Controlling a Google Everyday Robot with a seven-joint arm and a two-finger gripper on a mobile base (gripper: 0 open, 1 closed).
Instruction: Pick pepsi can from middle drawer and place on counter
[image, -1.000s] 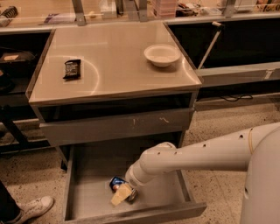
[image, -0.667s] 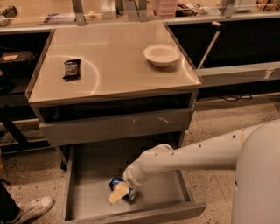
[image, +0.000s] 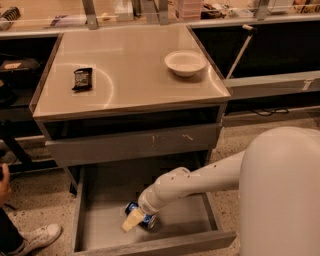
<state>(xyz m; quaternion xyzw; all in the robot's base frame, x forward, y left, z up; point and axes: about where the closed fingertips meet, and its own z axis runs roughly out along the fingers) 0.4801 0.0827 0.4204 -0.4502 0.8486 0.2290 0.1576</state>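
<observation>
The gripper (image: 136, 219) was down inside the open drawer (image: 102, 227), near its centre and towards the front. Its pale tip sat on the left and the pepsi can (image: 146, 218) lay on its side right against it. Blue showed on both sides of the tip, with a silver end facing right. The two were touching, but I could not tell how far the gripper was open or whether it had any hold on the can.

Going across from the left, a white shoe (image: 39, 236) stood on speckled floor (image: 30, 200) outside the drawer. On the counter (image: 130, 80), a smooth beige top with a soft sheen, a black snack packet (image: 83, 79) lay flat towards the left. A round white bowl (image: 185, 62) sat towards the right. Under the top, a grey drawer front (image: 135, 144) carried pale scratches near its middle. The arm (image: 200, 177) was glossy, white and rounded, and it reached in from the right.

The drawer was a shallow grey box with low walls. Bare floor lay open to the left of the can, well clear of the left wall. The front lip was close below the can, and the arm crossed over the right-hand part.
</observation>
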